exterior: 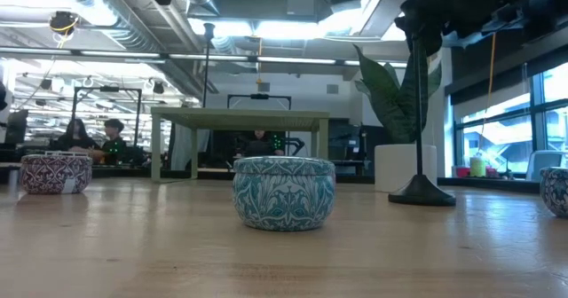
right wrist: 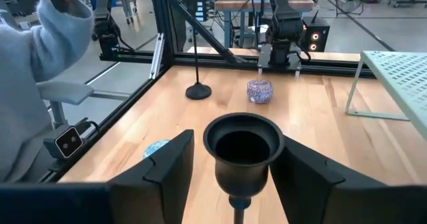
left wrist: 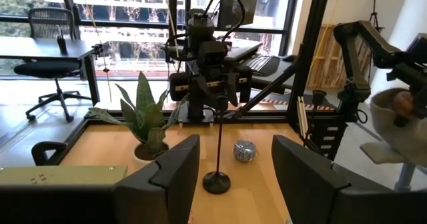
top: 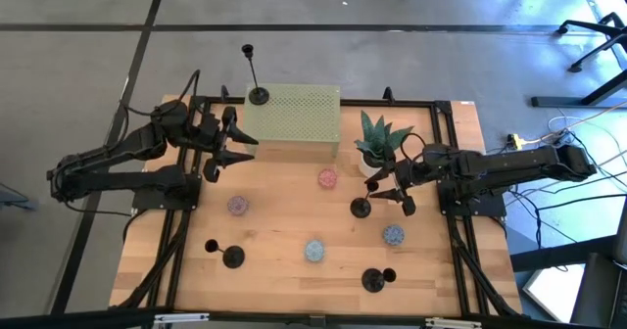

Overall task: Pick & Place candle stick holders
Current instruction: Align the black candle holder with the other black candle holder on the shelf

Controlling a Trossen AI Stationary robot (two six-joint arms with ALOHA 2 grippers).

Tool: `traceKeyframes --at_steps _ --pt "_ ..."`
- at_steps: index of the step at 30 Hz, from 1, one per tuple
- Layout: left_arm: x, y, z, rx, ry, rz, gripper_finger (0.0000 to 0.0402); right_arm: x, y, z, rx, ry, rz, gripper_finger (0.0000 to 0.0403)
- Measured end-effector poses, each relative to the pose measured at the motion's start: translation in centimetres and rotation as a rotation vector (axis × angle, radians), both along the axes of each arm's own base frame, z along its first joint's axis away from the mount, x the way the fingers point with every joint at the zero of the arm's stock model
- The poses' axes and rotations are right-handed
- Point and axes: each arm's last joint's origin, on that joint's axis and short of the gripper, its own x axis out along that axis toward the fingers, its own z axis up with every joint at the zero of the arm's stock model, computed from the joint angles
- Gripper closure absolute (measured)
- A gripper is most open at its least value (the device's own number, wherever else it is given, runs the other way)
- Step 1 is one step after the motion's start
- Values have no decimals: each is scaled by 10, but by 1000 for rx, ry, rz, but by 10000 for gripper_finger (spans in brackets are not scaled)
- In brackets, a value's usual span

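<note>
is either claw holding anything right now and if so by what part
The right claw brackets a candlestick holder at its cup, the cup between the fingers; firm contact cannot be told. The left claw holds nothing.

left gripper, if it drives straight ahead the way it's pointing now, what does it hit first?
Most likely the candlestick holder standing ahead of the left gripper, its top at the right gripper. Depth is hard to judge; the table between has a pink cup on it.

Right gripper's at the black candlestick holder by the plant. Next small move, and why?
Probably close the right gripper on the black candlestick holder's cup: its fingers flank the cup with a gap, and the base sits on the wooden table. The left gripper waits beside the green perforated stand.
</note>
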Motion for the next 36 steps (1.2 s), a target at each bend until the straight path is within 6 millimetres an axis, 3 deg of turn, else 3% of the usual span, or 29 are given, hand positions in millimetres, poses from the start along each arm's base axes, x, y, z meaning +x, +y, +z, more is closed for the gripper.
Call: traceKeyframes --at_steps 12,18,28,36 --pt "0 0 0 0 0 1 217 0 0 2 1 -20 -1 279" --pt "0 0 0 0 0 1 217 1 0 8 1 -71 -1 284" --pt "2 1 -3 -12 31 3 217 6 -2 50 115 -218 -74 286" --pt "6 2 -5 -25 45 4 217 17 -3 72 163 -346 -118 287"
